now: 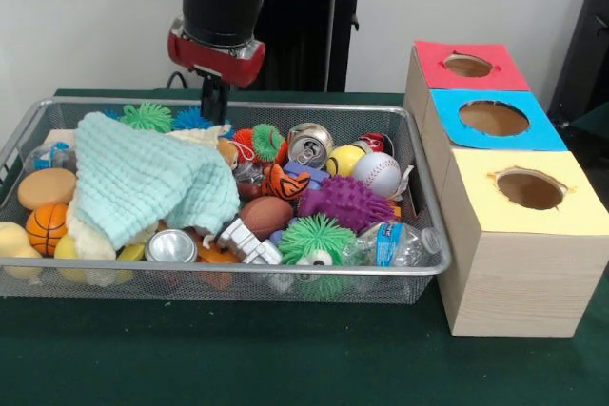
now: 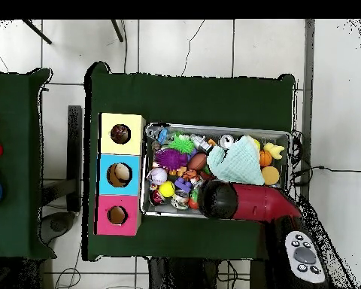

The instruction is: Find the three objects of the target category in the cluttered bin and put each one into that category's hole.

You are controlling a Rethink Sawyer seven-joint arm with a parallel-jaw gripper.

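I see the gripper [image 1: 214, 102] hanging over the far rim of the wire bin [image 1: 29, 135], its tip dark and narrow; I cannot tell how the jaws stand. A pale green cloth [image 1: 143, 183] covers much of the bin's contents. Overhead, the arm [image 2: 247, 202] hides the gripper. Three holed boxes, red [image 1: 466, 66], blue [image 1: 493, 119], yellow [image 1: 528, 189], stand beside the bin.

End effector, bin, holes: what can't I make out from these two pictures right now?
- End effector: front view shows only a dark tip in front of the far bin rim; overhead, the arm covers it. Open or shut unclear.
- Items under the mint cloth: hidden in both views.
- Yellow hole: bottom not visible in front view.
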